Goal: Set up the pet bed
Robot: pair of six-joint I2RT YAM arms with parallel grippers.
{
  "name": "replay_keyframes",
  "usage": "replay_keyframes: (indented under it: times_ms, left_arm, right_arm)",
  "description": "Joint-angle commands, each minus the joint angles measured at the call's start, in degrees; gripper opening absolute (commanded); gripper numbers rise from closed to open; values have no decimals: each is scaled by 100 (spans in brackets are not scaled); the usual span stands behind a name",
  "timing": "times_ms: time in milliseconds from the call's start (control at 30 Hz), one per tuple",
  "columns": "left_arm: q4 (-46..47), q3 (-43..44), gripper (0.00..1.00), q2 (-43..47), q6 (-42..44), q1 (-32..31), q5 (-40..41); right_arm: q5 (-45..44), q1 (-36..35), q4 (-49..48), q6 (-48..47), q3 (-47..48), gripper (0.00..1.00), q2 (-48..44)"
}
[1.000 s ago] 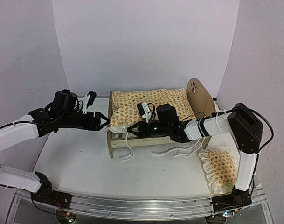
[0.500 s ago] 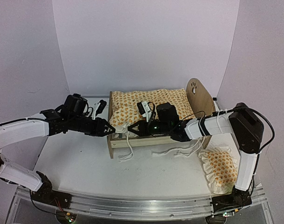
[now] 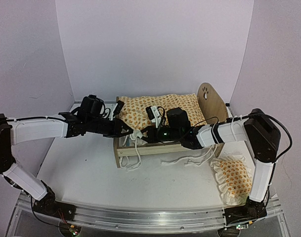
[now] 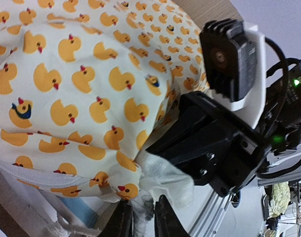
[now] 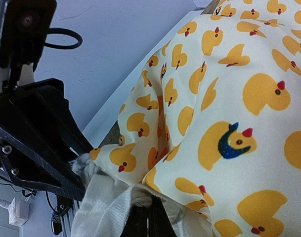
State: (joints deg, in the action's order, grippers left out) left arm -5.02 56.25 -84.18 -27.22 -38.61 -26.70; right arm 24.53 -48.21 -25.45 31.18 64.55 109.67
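Note:
The pet bed [image 3: 155, 149] stands mid-table, its paw-print end board [image 3: 211, 101] on the right. A duck-print quilt [image 3: 160, 111] lies bunched over it. My left gripper [image 3: 132, 132] is at the quilt's near left corner. In the left wrist view my left gripper [image 4: 144, 219] has its jaws narrowed onto the white tie [image 4: 165, 180] under the quilt [image 4: 66, 89]. My right gripper [image 3: 144, 134] sits right beside it. In its wrist view my right gripper [image 5: 146, 222] is shut on the tie of the quilt [image 5: 229, 98]. A blue strip of mattress [image 4: 88, 217] shows below the quilt.
A matching ruffled pillow [image 3: 235, 178] lies on the table at the front right, by the right arm's base. White tie cords trail onto the table in front of the bed. White walls close in the back and sides. A metal rail [image 3: 150, 219] runs along the near edge.
My left arm has swung right to the quilt's near left corner, and its jaws have closed from wide open onto the tie. The right arm has stayed put.

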Motion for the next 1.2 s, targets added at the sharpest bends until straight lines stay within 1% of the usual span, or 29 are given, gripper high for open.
replay_keyframes:
  times_ms: [0,33,67,100,133,167,200,267,333,400,467,533,600,633,667,733,767,833,900,967,1033,1100,1167]
  left_arm:
    - [750,531,14,-6,-165,3,-42]
    - [388,615,16,-17,-82,3,242]
    - [159,578,27,60,-46,3,518]
    - [64,414,35,197,-46,3,820]
    - [-12,214,51,402,-51,2,1072]
    - [-87,-18,58,631,-48,2,1278]
    - [-216,-212,63,933,-38,3,1433]
    - [-508,-522,68,1393,-62,3,1671]
    - [-838,-756,77,1838,-121,13,1951]
    - [-1175,-912,79,2159,-222,11,2160]
    - [-1334,-1197,80,2416,-410,11,2114]
    - [-1294,-1556,78,2662,-770,4,1750]
    - [-971,-2015,74,2864,-1357,-65,1448]
    - [-734,-2228,72,2934,-1615,-221,1466]
    - [-557,-2421,72,3004,-1889,-531,1720]
    - [-193,-2681,71,2987,-2347,-1286,2518]
    - [-80,-2764,70,2882,-2627,-1727,3080]
    - [275,-2819,68,2523,-2875,-2349,3854]
    - [314,-2568,68,1889,-2944,-2874,4703]
    - [74,-2168,68,1080,-3134,-3140,5018]
    - [-182,-1761,67,306,-3221,-3227,5098]
    - [-530,-1432,62,-226,-3330,-3282,5287]
    - [-634,-1245,58,-570,-3250,-3293,5355]
  right_arm:
    - [-64,-15,-237,-147,98,0,-284]
    - [-40,-19,-233,-141,113,0,-268]
    - [0,-16,-225,-131,154,0,-256]
    - [66,-19,-172,-134,207,0,-213]
    - [130,-16,-93,-170,266,0,-181]
    - [214,-16,-39,-224,313,0,-134]
    - [295,-18,45,-303,364,0,-90]
    - [332,-32,303,-527,514,0,-17]
    - [338,-42,761,-791,821,0,104]
    - [255,-50,1292,-1055,1154,0,219]
    - [141,-57,1578,-1172,1283,0,213]
    - [132,-62,1687,-1176,1293,0,158]
    - [148,-87,1816,-1178,1313,0,128]
    - [141,-107,1898,-1176,1335,0,113]
    - [112,-119,2072,-1178,1384,1,108]
    - [31,-120,2335,-1169,1485,1,100]
    - [-16,-125,2410,-1167,1507,1,72]
    - [-40,-123,2533,-1141,1575,4,59]
    - [-103,-134,2984,-1164,1725,11,68]
    - [-228,-155,3333,-1219,1774,16,9]
    - [-423,-180,3607,-1304,1761,22,-97]
    - [-606,-183,3839,-1383,1731,26,-230]
    - [-748,-189,4035,-1483,1687,28,-353]
